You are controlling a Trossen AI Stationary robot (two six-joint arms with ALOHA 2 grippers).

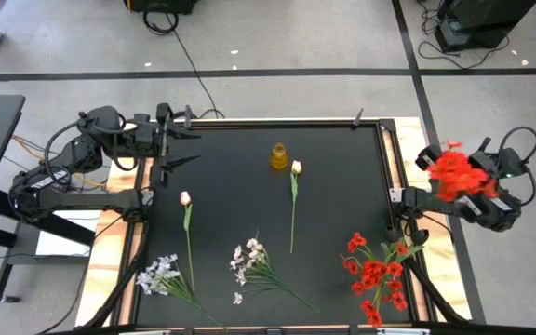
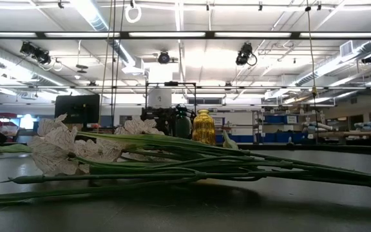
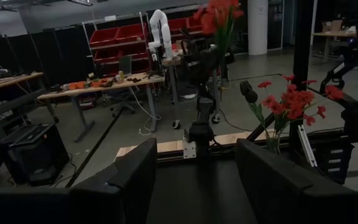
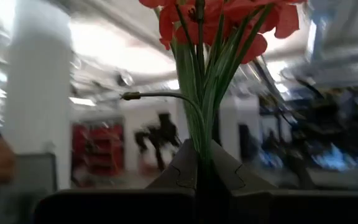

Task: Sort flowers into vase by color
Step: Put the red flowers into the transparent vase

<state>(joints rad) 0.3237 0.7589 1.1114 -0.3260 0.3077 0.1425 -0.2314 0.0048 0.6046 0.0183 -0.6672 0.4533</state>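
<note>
Flowers everywhere on this black table (image 1: 333, 158), so here's the rundown. The right gripper (image 1: 473, 186) sits out past the table's right edge, clenched on the green stems of a red bunch (image 1: 454, 172). In its wrist view the stems (image 4: 201, 112) come straight up out of the pinched fingers (image 4: 179, 168) with the red blossoms (image 4: 185, 18) fanned out above. So that bunch is up off the table, held upright.

Just inboard of that gripper and toward the front edge of the table there's a second red bunch (image 1: 375, 274) lying flat. Farther from it, across the front of the table, lie two sprays of small white blossoms, one near the middle (image 1: 249, 261) and one closer to the left side (image 1: 159, 274). The low view mostly shows a white spray (image 2: 63, 151) up close with its long green stems running across.

The small yellow vase (image 1: 279, 156) stands near the back middle, well apart from both grippers. One pink tulip (image 1: 296, 167) lies just beside it, stem pointing to the front, and another pink tulip (image 1: 185, 198) lies nearer the left arm.

The left gripper (image 1: 182, 140) hovers over the table's back left corner with its fingers (image 3: 129, 180) spread wide and nothing between them, the vase well off to its side.
</note>
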